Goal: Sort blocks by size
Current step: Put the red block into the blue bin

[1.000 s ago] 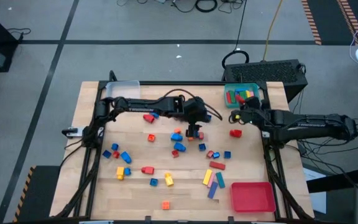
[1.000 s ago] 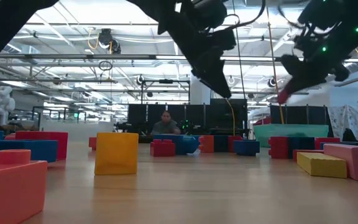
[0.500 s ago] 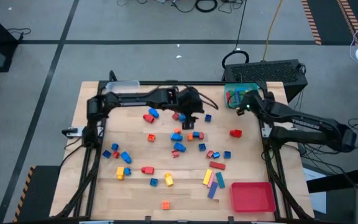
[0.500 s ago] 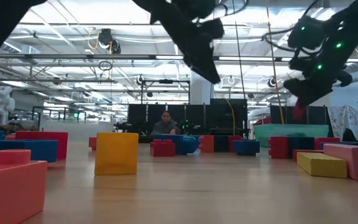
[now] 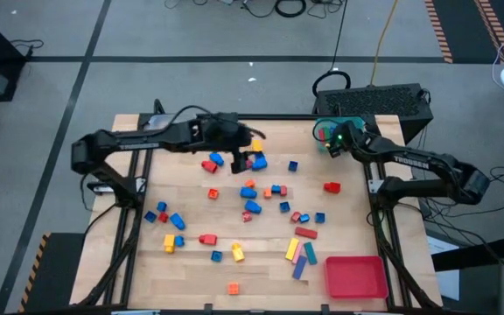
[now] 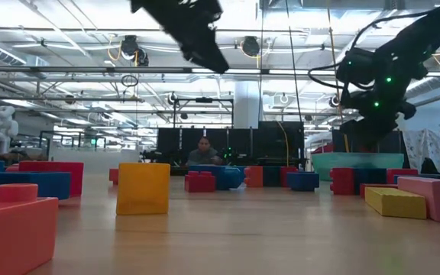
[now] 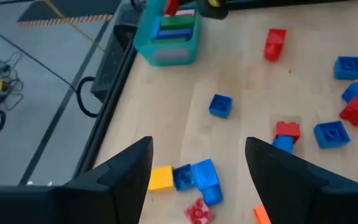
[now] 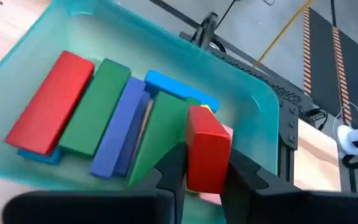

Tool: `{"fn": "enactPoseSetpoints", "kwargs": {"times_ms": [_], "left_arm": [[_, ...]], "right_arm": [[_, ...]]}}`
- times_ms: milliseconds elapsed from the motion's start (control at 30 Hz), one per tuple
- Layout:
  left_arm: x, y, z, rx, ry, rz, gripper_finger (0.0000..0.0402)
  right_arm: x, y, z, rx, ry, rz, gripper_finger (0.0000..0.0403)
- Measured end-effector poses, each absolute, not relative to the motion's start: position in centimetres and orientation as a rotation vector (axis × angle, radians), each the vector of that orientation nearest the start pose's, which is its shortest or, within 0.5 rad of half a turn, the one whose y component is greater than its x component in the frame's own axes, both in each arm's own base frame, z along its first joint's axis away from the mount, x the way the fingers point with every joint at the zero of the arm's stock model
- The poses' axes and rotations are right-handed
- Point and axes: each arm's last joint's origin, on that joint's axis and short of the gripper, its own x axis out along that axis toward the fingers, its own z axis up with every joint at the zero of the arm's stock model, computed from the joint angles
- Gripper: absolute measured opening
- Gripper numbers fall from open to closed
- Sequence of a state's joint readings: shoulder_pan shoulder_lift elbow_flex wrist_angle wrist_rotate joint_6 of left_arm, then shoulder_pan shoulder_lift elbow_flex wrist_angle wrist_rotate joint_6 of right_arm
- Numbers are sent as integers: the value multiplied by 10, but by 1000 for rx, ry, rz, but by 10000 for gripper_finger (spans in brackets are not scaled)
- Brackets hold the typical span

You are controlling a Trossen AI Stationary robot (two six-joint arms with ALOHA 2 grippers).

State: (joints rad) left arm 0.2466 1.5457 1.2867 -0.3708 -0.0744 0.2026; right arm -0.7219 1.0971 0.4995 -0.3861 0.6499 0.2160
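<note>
**Blocks: a red bar over the teal tray, the rest in it or loose on the table**

Blocks lie scattered across the wooden table, most of them below the two raised arms and well apart from either one. The right gripper hangs over the teal tray, its two fingers pressed to either side of a red bar block, which stands on end between them. Beneath that gripper, inside the tray, lie a red bar, a green bar, a blue bar and another green one, side by side and touching. In the high view this gripper sits at the tray's near edge.

The left gripper hovers above the table with its fingers spread apart and nothing between them. Directly under it sit a yellow brick, a pair of blue bricks touching it, and a small red piece. Ahead of those fingers a blue cube lies alone; farther ahead still stands the teal tray.

A red tray rests at the table's near right corner, well apart from both grippers. Beyond the table a person sits in the room.
</note>
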Motion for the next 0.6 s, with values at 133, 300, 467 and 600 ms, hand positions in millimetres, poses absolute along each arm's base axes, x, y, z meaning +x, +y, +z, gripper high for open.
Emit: {"fn": "enactPoseSetpoints", "kwargs": {"times_ms": [133,300,467,600], "left_arm": [[316,82,283,86,669,271,255],[308,75,261,18,656,282,255],[318,58,243,11,528,169,255],[331,39,227,1,484,79,255]], "right_arm": [[125,-139,176,173,929,-1409,116],[120,-137,181,133,926,-1466,160],[120,-130,191,131,855,-1446,174],[122,-119,200,195,755,-1325,166]]}}
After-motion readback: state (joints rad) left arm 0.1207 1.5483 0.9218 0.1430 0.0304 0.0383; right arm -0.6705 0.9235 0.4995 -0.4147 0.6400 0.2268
